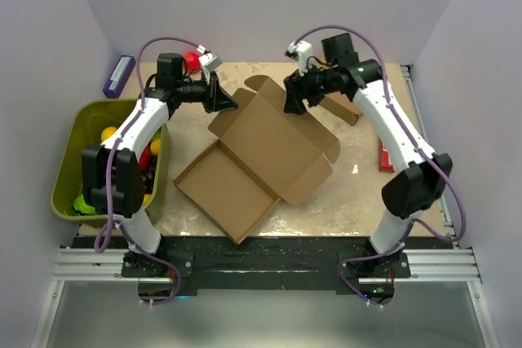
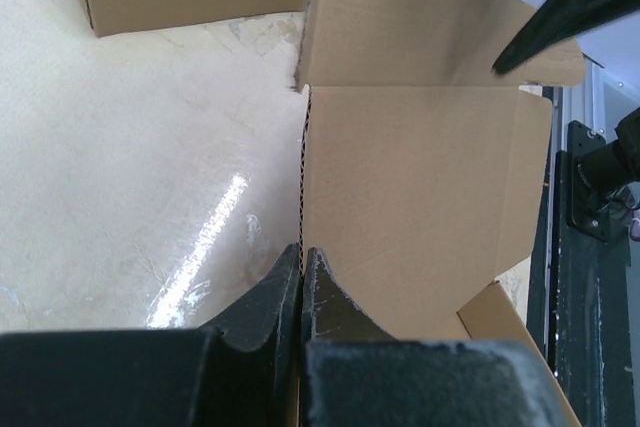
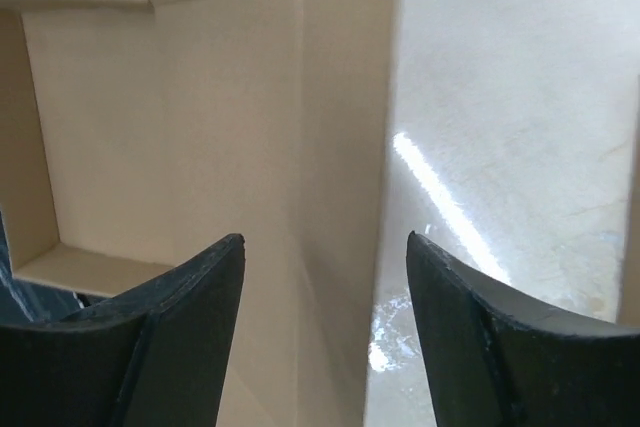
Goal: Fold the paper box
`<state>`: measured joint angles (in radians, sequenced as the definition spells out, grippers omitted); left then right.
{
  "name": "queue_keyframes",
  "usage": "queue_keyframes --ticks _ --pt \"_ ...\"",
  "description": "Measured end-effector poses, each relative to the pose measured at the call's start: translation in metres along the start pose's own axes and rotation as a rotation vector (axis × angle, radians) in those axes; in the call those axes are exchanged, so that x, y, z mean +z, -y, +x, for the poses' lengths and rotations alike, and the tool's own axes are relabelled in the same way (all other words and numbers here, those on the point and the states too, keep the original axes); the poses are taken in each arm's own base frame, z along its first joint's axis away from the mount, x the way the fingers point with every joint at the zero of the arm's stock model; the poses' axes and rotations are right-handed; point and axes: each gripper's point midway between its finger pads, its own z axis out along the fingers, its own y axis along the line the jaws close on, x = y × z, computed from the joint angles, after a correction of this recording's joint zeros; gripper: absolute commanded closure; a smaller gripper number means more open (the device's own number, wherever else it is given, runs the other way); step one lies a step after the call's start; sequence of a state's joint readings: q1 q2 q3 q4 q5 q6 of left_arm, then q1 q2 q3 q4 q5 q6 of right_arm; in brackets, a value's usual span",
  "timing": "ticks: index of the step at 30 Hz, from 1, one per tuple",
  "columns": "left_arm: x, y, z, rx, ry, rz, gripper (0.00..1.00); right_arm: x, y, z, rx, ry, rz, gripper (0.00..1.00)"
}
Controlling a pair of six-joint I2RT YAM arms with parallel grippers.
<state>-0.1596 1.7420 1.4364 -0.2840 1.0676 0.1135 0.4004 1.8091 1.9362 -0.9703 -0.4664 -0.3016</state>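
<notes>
The box [image 1: 261,152] lies in the middle of the table [image 1: 367,193], its near tray half formed and its far flaps loose. At the far end the left claw [image 2: 302,265] is pinched tight on a flap's edge. The right claw [image 3: 325,242] gapes wide over a panel, holding nothing. With only that one thin pinch, I judge a pull could slip off, crease the flap, or drag the box askew.
</notes>
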Motion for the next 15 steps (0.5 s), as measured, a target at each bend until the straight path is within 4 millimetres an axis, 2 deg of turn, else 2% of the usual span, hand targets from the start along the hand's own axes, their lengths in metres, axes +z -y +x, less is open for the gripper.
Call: queue_keyframes --ticks 3,4,5,7,9,11,15 --pt "-0.005 -0.004 0.001 -0.02 0.028 -0.011 1.0 -0.029 0.017 -0.014 0.064 0.138 0.047 0.25" --pt "-0.008 -0.006 0.0 -0.027 0.04 -0.018 1.0 -0.043 0.027 -0.018 0.089 0.201 0.072 0.11" --pt "-0.011 -0.008 -0.002 -0.029 0.052 -0.027 1.0 -0.058 0.039 -0.02 0.13 0.262 0.099 0.02" --pt "-0.017 -0.011 -0.007 -0.026 0.078 -0.045 1.0 -0.085 0.059 -0.019 0.204 0.379 0.154 0.01" --pt "-0.023 -0.012 -0.014 -0.011 0.106 -0.066 1.0 -0.105 0.074 -0.01 0.277 0.469 0.198 0.01" --pt "-0.029 -0.013 -0.023 0.007 0.132 -0.092 1.0 -0.115 0.077 -0.003 0.337 0.538 0.198 0.01" --pt "-0.035 -0.013 -0.035 0.037 0.176 -0.119 1.0 -0.109 0.071 0.008 0.421 0.611 0.116 0.01"
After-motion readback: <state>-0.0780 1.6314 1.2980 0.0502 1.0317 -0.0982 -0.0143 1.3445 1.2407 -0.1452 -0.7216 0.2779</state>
